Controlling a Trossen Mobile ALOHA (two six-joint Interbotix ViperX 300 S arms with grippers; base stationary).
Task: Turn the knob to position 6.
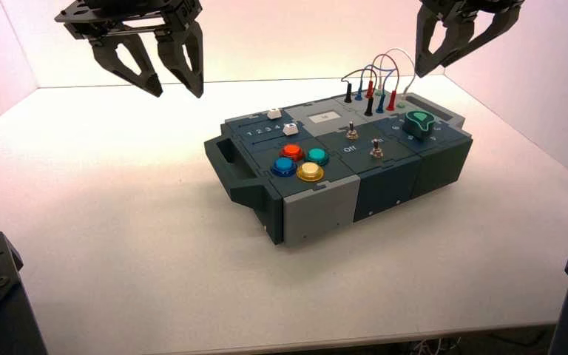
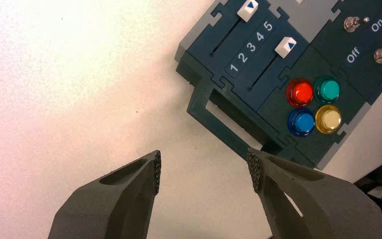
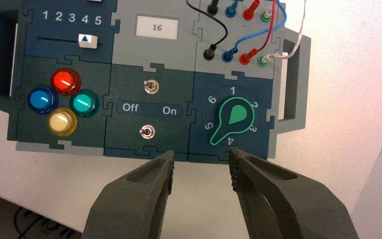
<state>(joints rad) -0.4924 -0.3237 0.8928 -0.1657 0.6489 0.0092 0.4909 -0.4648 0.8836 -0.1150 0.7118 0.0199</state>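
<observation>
Two grippers hang over the table (image 1: 118, 244) with jaws spread and nothing between them: the right gripper (image 3: 202, 167) above the box's near side, close to the knob (image 3: 236, 117), and the left gripper (image 1: 178, 95) idle, off beyond the box's left end. The knob sits on the dark blue panel at the box's right end, its point between 4 and 5, so it must go clockwise past 5 to reach 6. The likeliest trouble is a poor grip: its body is round and only one end is pointed, so jaws closing off-centre or across the curve could slide round it, leaving it short, perhaps at 5. Coming down too low or tilted would press a fingertip onto the panel or push the box (image 1: 322, 207) along the table, since nothing is seen holding it. Spread jaws need room, too: the toggle switches (image 3: 147, 131) stand beside the knob, and one could be flipped if the gripper drifts left. The wires (image 3: 258, 39) arch just behind, where a high wrist or wide swing might snag one and pull a plug. Finally, too large a turn would carry the point beyond 6 towards 1, and a careless release could drag it off its mark.
</observation>
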